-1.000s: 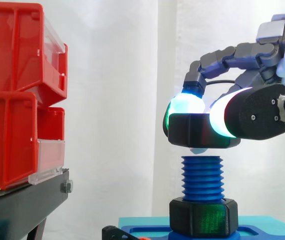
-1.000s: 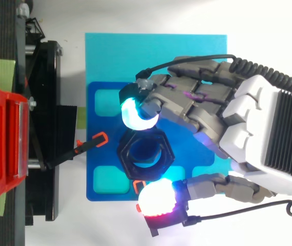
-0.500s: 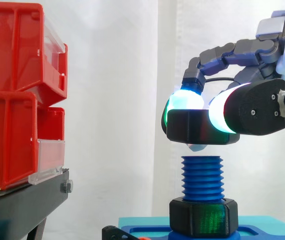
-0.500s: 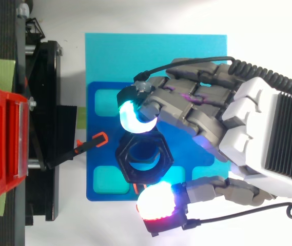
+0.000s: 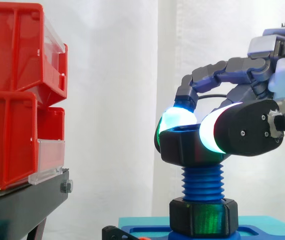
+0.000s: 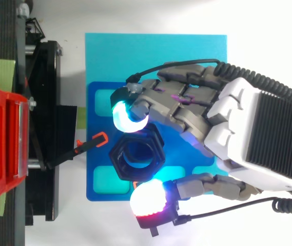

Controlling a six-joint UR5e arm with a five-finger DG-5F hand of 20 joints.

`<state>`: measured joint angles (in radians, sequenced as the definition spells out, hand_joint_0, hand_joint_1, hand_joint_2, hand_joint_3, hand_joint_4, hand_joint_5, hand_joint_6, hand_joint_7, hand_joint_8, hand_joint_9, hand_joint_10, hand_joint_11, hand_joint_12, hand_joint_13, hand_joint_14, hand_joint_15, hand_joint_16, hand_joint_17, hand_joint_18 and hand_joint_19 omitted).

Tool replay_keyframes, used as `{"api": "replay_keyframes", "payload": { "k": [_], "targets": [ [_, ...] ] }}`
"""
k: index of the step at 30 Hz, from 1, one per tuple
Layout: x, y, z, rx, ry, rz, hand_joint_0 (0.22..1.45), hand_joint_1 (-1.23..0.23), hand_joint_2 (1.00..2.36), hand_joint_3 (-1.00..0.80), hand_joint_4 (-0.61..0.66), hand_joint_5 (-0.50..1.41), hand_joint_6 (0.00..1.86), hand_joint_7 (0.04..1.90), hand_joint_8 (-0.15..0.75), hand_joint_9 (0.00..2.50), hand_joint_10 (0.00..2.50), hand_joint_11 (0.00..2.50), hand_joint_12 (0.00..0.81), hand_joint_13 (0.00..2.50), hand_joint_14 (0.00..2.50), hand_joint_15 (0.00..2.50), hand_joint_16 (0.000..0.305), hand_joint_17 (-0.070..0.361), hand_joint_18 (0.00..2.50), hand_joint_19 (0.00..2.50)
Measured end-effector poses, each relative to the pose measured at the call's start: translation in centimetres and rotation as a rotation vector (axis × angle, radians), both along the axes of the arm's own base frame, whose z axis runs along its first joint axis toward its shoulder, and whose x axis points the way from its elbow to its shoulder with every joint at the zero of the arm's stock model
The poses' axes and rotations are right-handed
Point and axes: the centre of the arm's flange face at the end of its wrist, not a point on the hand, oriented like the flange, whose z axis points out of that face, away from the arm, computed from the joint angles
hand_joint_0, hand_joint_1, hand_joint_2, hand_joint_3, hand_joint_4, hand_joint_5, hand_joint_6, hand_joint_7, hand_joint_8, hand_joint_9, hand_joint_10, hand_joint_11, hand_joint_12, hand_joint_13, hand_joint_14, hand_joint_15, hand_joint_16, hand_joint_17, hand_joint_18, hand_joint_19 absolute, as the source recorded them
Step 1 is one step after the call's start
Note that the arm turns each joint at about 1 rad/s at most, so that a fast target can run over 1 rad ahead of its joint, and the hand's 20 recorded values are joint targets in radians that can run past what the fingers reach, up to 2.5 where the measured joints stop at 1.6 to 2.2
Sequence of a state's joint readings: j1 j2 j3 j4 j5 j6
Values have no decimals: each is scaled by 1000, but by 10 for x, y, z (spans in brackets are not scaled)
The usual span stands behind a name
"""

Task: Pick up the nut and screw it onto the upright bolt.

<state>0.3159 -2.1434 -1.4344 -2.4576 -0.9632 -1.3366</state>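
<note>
- Nut [image 5: 182,147], black, seen from the side: it is on the top end of the blue bolt [image 5: 202,182], and its lower edge covers the first thread.
- The robot hand [image 5: 245,135] reaches in from the right and is closed on the nut. Curled fingers come over it from behind, the thumb is in front, and glowing pads [image 5: 175,120] press on its sides.
- The bolt stands upright, its long axis vertical, with a lower nut [image 5: 204,217] at its foot. Red bins [image 5: 17,95] are well apart at the left.
- From this side I cannot tell if the held nut lies level or a little tilted.
- From above, the nut [image 6: 116,156] is pinched between a cyan-white pad [image 6: 127,115] and the reddish thumb pad [image 6: 148,200]. The palm of the robot hand [image 6: 238,128] lies to the right of it.
- Blue shows through the hole of the nut, so I judge the hole is about over the bolt axis.
- The coming turn depends on this relation: the hole axis must match the vertical bolt axis, otherwise the thread may cross and jam.
</note>
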Motion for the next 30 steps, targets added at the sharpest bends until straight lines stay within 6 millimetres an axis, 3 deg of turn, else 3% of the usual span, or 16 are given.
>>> {"api": "replay_keyframes", "payload": {
  "k": [30],
  "targets": [
    [-2,-4,-2,26,46,6,632,-649,1000,-500,265,-105,500,1344,325,963,11,289,340,849,8,207,38,86,642,312]
  ]
}}
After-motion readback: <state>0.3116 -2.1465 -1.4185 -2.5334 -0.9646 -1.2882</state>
